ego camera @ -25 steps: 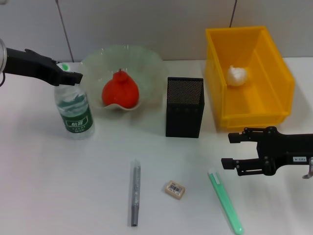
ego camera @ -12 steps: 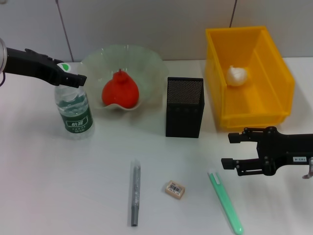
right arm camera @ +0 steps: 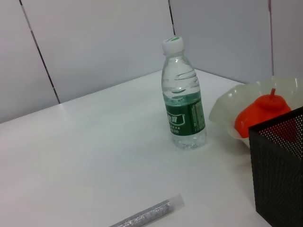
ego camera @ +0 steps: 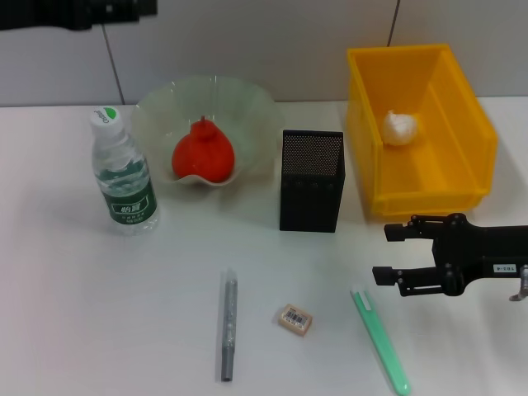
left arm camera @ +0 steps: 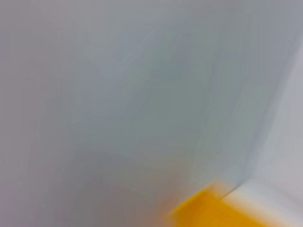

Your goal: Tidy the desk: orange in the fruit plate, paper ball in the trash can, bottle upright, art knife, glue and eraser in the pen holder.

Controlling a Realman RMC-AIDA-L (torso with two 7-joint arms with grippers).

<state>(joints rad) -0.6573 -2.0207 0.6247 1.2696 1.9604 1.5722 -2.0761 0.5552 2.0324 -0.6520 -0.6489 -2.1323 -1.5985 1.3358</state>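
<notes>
The bottle (ego camera: 124, 175) stands upright on the table at the left, and shows in the right wrist view (right arm camera: 184, 101). The orange (ego camera: 202, 153) lies in the fruit plate (ego camera: 247, 101). The paper ball (ego camera: 400, 128) lies in the yellow trash can (ego camera: 478, 132). The black mesh pen holder (ego camera: 312, 181) stands in the middle. The eraser (ego camera: 294, 318), a grey glue stick (ego camera: 228, 326) and the green art knife (ego camera: 379, 338) lie on the table in front. My left gripper (ego camera: 147, 8) is high above the bottle, at the view's top edge. My right gripper (ego camera: 386, 253) is open and empty, in the air by the art knife's far end.
The trash can stands at the back right, close behind my right gripper. A grey panelled wall runs behind the table. The left wrist view shows only blurred wall and a corner of the yellow trash can (left arm camera: 208, 208).
My left gripper has risen from the bottle's cap to the top of the view. The bottle stays upright. My right arm has not moved.
</notes>
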